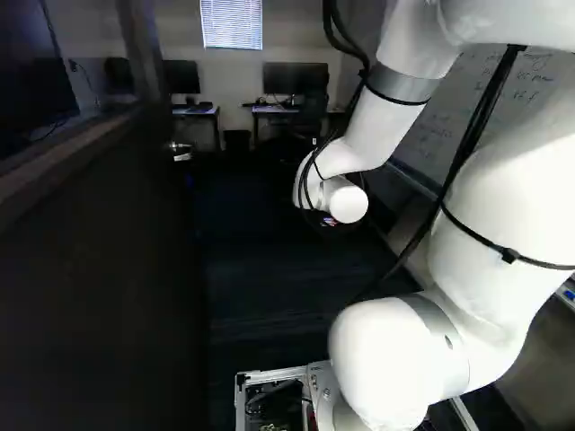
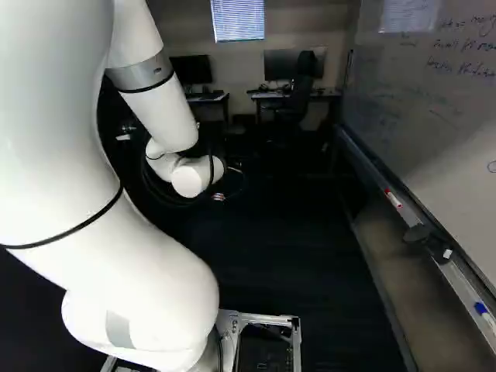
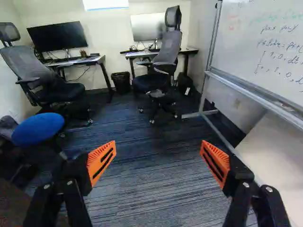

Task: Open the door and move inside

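The dark door (image 1: 99, 278) fills the left side of the left base view, swung open beside the arm, with a glass pane in its upper part. Its metal handle (image 1: 181, 153) shows at the door's far edge, left of the arm's wrist. In the base views the white wrist and dark cables hide the gripper's fingers. In the wrist view my gripper (image 3: 158, 163) stands wide open, its orange pads far apart with only carpet showing between them. It touches neither door nor handle there.
A whiteboard (image 2: 442, 116) on a metal stand (image 3: 258, 94) runs along the right. Ahead are desks with monitors, an office chair (image 3: 158, 71), and a bin (image 3: 121, 82). Another chair (image 3: 49, 85) and a round blue seat (image 3: 39, 128) stand left in the wrist view. Carpet (image 3: 142, 142) lies between.
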